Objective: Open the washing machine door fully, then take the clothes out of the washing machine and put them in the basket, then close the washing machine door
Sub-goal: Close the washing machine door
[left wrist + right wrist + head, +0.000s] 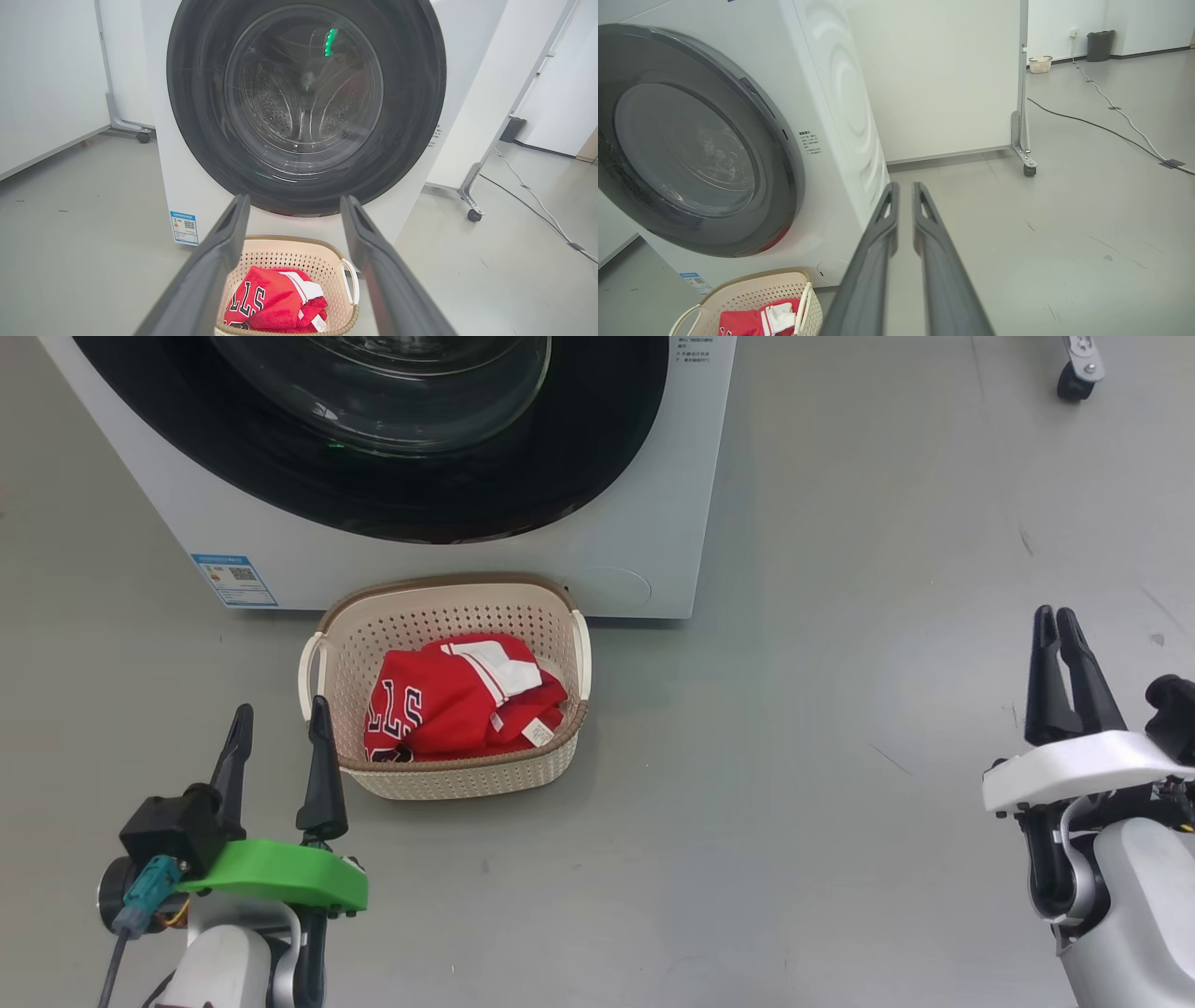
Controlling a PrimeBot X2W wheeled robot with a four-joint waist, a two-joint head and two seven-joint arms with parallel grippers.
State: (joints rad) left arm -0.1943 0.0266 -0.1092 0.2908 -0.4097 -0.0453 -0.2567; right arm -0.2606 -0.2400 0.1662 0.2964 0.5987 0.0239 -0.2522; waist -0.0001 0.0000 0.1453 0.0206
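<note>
Head view, 1 basket (439,585), 1 washer (280,546)

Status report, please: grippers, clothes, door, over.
Left gripper open, empty. Right gripper almost shut, empty. Red jerseys in basket; washing machine door closed. Nothing in the way.

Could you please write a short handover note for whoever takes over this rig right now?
Left gripper open, empty, near the basket.
Right gripper shut, empty, out to the right over the floor.
Red jerseys lie in the basket before the washer; the door looks closed, drum seemingly empty.
Done: unloading and closing, apparently.
Left: perhaps only checking the door has latched.
</note>
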